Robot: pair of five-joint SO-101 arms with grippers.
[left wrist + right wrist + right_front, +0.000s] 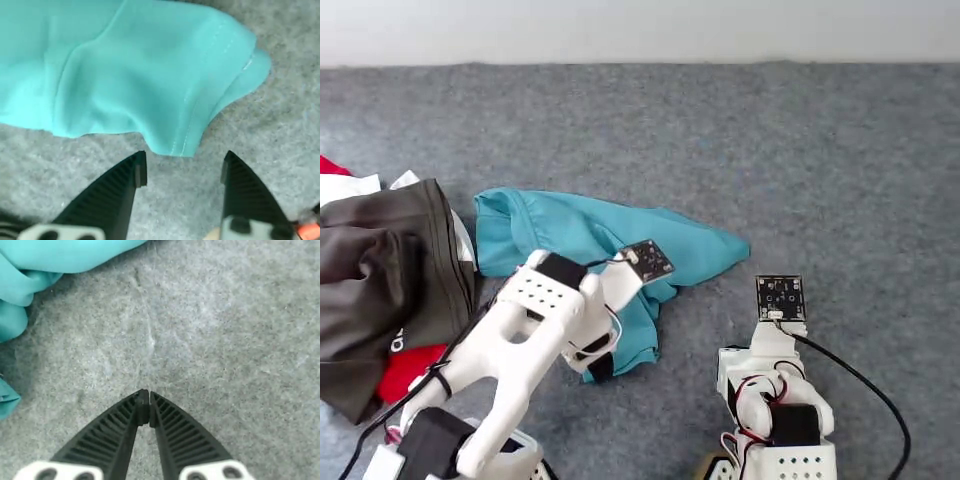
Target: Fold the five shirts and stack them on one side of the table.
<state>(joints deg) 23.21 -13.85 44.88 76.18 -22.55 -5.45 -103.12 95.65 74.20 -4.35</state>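
the left gripper [185, 167] hangs with jaws spread, a hem corner of the teal shirt [140, 75] just ahead of its tips, crumpled on the grey table [280, 125]. the step looks like grabbing this shirt to spread it; next, ease forward and close on that hem. the right gripper [149, 407] is pinched shut on nothing, the shirt near it. a heap of other shirts [380, 280] lies beside the left arm, not obstructing.

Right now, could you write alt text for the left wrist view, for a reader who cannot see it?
The left gripper is open over the grey table, its black fingers apart. A hemmed corner of the teal shirt lies just ahead of the gap, untouched.
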